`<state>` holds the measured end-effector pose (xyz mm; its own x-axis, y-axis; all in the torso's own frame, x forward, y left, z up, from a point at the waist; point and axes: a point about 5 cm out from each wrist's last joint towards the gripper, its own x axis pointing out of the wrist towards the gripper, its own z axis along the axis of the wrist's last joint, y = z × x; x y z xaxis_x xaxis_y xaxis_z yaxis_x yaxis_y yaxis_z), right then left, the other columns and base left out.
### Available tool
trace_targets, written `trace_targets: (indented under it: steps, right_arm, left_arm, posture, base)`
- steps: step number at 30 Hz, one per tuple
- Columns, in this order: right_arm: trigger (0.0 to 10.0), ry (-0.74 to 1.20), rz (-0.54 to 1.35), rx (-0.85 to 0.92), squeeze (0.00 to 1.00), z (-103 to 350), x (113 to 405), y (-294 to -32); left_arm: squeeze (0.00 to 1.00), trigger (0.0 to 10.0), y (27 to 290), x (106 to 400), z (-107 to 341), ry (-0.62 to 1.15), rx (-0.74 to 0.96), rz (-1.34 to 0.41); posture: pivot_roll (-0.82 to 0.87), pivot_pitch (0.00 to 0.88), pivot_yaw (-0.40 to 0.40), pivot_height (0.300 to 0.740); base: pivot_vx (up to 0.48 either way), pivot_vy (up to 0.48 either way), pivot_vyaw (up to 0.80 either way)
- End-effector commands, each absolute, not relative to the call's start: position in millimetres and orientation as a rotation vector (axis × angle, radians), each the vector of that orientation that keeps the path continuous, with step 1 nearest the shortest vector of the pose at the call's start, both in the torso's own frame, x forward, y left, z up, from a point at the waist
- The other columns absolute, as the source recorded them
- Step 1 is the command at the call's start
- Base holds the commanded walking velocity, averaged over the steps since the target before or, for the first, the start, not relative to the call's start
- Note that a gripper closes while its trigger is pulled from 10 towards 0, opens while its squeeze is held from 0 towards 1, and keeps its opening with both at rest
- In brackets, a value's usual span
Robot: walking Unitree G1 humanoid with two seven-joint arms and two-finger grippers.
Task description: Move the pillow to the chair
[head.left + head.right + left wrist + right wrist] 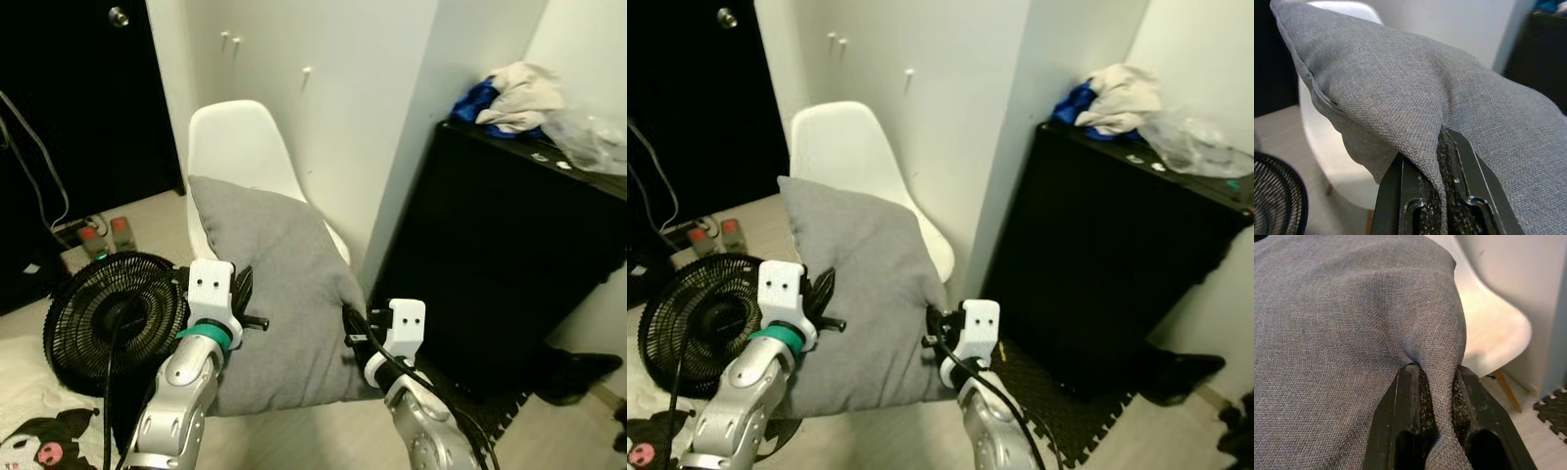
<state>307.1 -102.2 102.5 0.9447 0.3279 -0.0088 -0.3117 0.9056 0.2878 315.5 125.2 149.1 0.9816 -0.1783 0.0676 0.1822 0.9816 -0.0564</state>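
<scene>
Above white chair (245,157) seat, grey pillow (284,294) held aloft; left gripper (1442,147) pinching one edge fold, right gripper (1437,382) pinching other; advance level, lower onto seat, avoid floor fan (108,318), release both together.

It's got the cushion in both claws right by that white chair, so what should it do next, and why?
Probably carry the grey pillow a little further forward over the white chair. Left claw and right claw each pinch a fold, and the pillow hangs in front of the seat.
</scene>
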Motion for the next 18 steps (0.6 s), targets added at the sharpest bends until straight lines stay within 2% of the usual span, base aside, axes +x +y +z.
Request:
trace_targets:
  steps: [1, 13, 16, 18]
  right_arm:
    - [10.0, 0.040, 0.332, 0.278, 0.00, 107.1, 308.2, -104.5]
    - [10.0, 0.038, 0.324, 0.279, 0.00, 108.7, 309.8, -107.2]
    - [10.0, 0.037, 0.323, 0.278, 0.00, 108.7, 309.6, -107.6]
    - [10.0, 0.037, 0.321, 0.279, 0.00, 108.9, 309.6, -107.7]
  left_arm:
    - [0.00, 10.0, 112.9, 315.1, 155.2, -0.098, -0.070, -0.227]
    - [0.00, 10.0, 114.8, 315.6, 154.9, -0.093, -0.076, -0.220]
    - [0.00, 10.0, 112.8, 315.9, 154.8, -0.060, -0.188, -0.250]
    - [0.00, 10.0, 112.3, 316.4, 155.7, -0.062, -0.186, -0.254]
  posture:
    - [-0.06, 0.000, 0.025, 0.740]
    - [-0.06, 0.000, 0.022, 0.740]
    - [-0.06, 0.000, 0.025, 0.740]
    - [-0.07, 0.000, 0.027, 0.740]
  base:
    - [0.000, -0.442, 0.00]
    - [0.000, -0.442, 0.00]
    - [0.000, 0.320, 0.00]
    - [0.000, 0.480, 0.00]
